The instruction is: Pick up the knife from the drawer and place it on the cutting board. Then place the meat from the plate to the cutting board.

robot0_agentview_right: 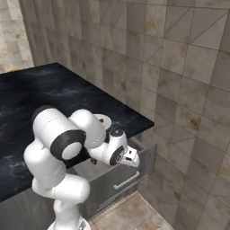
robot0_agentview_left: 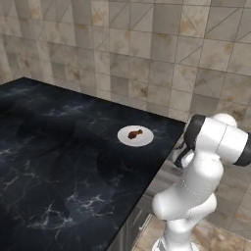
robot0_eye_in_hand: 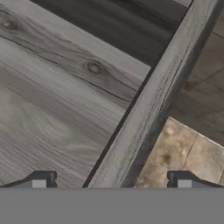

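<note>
Hand view is showing us the drawer [robot0_eye_in_hand: 65, 100] from above: grey wood-grain floor, front wall running diagonally, tiled floor beyond it. We are not seeing the knife on the patch of drawer floor that the camera covers, so we cannot tell where in the drawer it is lying.

Gripper [robot0_eye_in_hand: 111, 183] is hovering over the drawer's front wall, fingertips [robot0_eye_in_hand: 39, 181] spread wide and holding nothing. It is straddling the wall, not touching anything we can make out.

In the right base view the drawer [robot0_agentview_right: 121, 177] is standing pulled out under the counter edge, silver bar handle facing the room, and the hand [robot0_agentview_right: 130, 156] is hanging above its open top.

Meat [robot0_agentview_left: 134, 133] is sitting on the plate [robot0_agentview_left: 143, 141], which is resting on the black marble counter [robot0_agentview_left: 59, 166] near the corner closest to the arm.

We are not picking out the cutting board.

Progress, as we are judging it: the drawer is open, but the knife pick is not done yet and the meat is untouched. Both placements are left, so we are early in the task. Next we are probably needing to bring the hand inward over the drawer floor to find the knife.
</note>
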